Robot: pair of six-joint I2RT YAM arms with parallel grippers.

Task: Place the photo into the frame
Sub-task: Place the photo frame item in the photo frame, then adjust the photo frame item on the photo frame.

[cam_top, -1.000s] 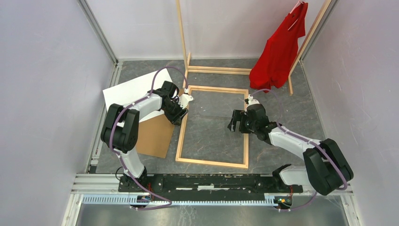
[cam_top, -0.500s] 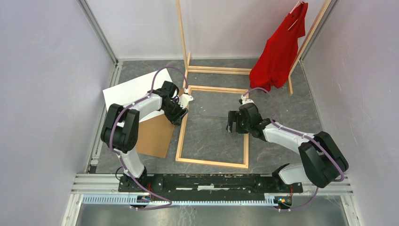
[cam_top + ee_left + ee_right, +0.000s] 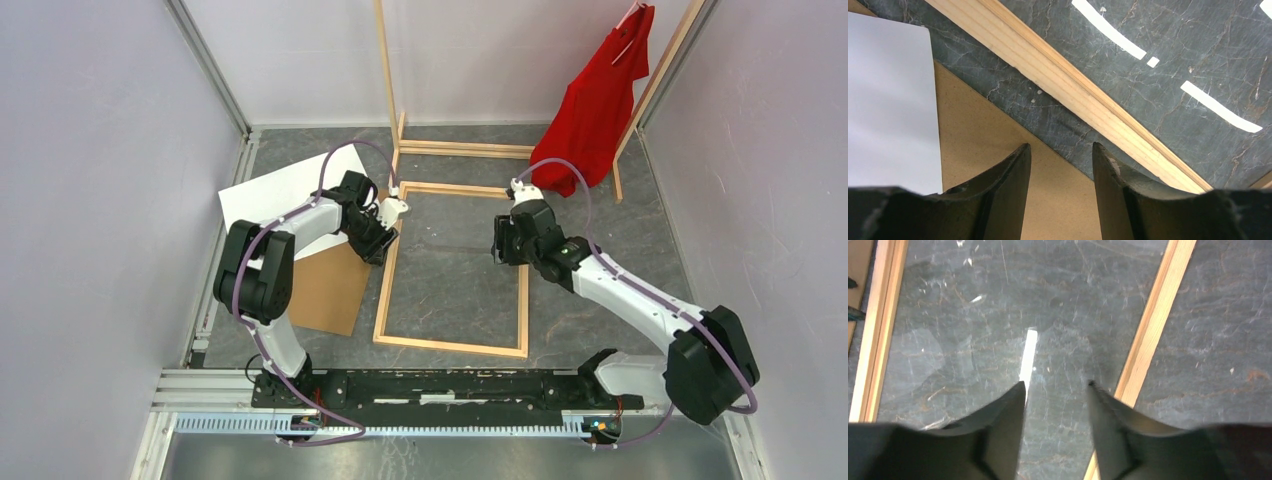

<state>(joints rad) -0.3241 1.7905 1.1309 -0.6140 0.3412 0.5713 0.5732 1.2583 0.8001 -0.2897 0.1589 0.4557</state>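
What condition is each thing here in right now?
photo: lying flat, white side up, outside the frame
frame: lying flat, no photo inside
backing board: flat, partly under photo
red shirt: hanging on rack
left gripper: open, empty, above backing board
right gripper: open, empty, above frame

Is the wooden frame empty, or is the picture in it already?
Empty: only dark tabletop shows inside the frame. The photo lies outside, left of it, white side up, over a brown board.
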